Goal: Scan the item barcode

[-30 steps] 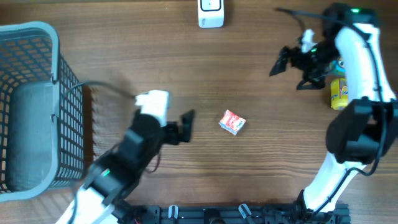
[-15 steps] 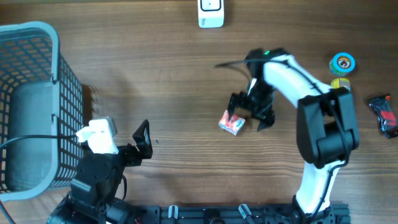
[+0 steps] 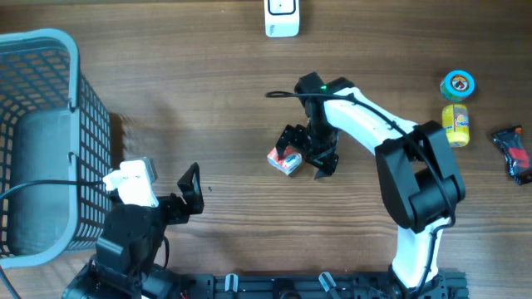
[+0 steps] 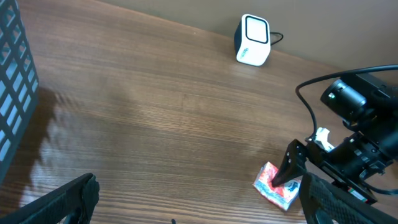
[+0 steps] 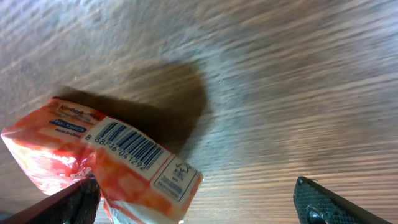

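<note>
Packet (image 3: pixel 284 160) lies on the counter (image 3: pixel 208 91) about mid-way across, well short of the white scanner (image 3: pixel 282 17) that stands at the far edge. The right fingers (image 3: pixel 302 161) are spread wide and lowered over the packet. The wrist view shows it close against one finger, with a broad gap to the other, and nothing is gripped. Its barcode (image 5: pixel 127 145) faces up toward that wrist camera and not toward the scanner.

The left fingers (image 3: pixel 188 191) are also fully apart and hold nothing. They hang high at the near side beside the basket (image 3: pixel 50 41), far from the action.

By my reading the task is barely begun. The reach to the packet looks done, but closing on it, lifting it, carrying it to the scanner and turning the barcode to the scanner's window all remain to be done.
</note>
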Motion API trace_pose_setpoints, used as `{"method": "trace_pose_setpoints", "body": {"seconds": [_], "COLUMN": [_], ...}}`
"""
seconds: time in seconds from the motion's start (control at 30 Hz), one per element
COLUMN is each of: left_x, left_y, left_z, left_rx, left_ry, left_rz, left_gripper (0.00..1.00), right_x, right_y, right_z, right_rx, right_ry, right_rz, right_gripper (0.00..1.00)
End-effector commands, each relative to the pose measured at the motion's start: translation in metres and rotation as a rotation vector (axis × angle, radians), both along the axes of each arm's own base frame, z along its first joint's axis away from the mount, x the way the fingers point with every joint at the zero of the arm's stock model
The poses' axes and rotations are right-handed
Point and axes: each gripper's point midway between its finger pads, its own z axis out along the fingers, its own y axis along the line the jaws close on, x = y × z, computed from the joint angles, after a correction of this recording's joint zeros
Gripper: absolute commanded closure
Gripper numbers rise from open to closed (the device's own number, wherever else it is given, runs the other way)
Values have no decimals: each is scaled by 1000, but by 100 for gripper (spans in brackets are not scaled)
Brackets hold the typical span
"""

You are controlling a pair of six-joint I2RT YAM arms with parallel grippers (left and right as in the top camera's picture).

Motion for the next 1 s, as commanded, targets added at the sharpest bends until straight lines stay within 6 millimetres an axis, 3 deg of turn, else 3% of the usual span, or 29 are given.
{"method": "trace_pose_setpoints", "body": {"seconds": [0.0,0.07,0.17,0.2,0.27,0.5,0.8,0.97], "left_x": [0,0,0,0,0,0,0,0], "left_y": [-1,-1,-1,-1,-1,-1,-1,-1], "left_z": [2,1,1,1,1,1,1,1], "left_rx": [-17,-18,-18,-18,-18,-18,-18,-18], "left_ry": [-4,-3,-3,-3,-3,-3,-3,-3], "left_rz": [-3,-4,-3,-3,-4,-4,-4,-4], "left_gripper": [0,0,0,0,0,0,0,0], "right_x": [-6,-4,-1,0,0,3,7,19], "right_y": [-2,-2,0,0,0,-3,-8,-17], "right_z": [-1,-1,-2,-2,-2,-4,-6,-10], "right_rx": [-15,-18,-14,-13,-17,-39,-50,-95], "right_ry": [15,5,-6,-8,-5,-22,-60,-128], "right_rz": [12,12,6,2,-14,-12,54,93], "right_gripper": [0,5,32,46,57,69,92,95]}}
